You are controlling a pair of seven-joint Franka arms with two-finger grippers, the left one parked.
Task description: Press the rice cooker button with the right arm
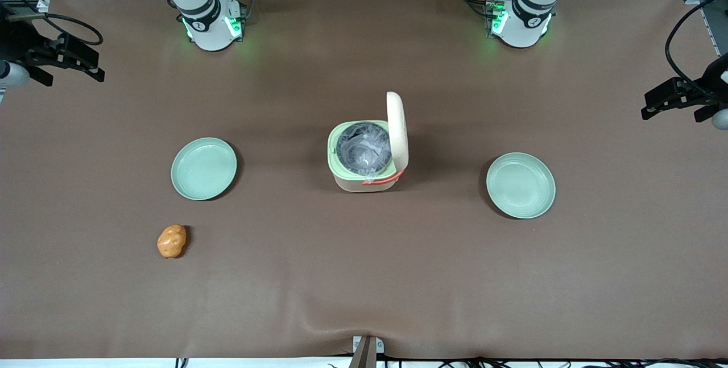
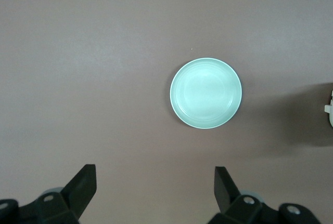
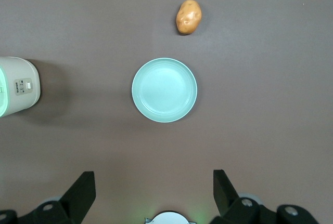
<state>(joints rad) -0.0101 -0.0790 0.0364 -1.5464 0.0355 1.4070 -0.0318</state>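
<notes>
The rice cooker stands in the middle of the table. Its cream lid stands open and upright, showing the silvery inner pot, mint-green rim and coral handle. In the right wrist view the cooker shows a small pale pad beside a label on its cream wall. My right arm's gripper hangs high at the working arm's end of the table, well away from the cooker. Its fingers are wide open and empty.
A mint-green plate lies between gripper and cooker, also in the right wrist view. An orange potato lies nearer the front camera. A second plate lies toward the parked arm's end.
</notes>
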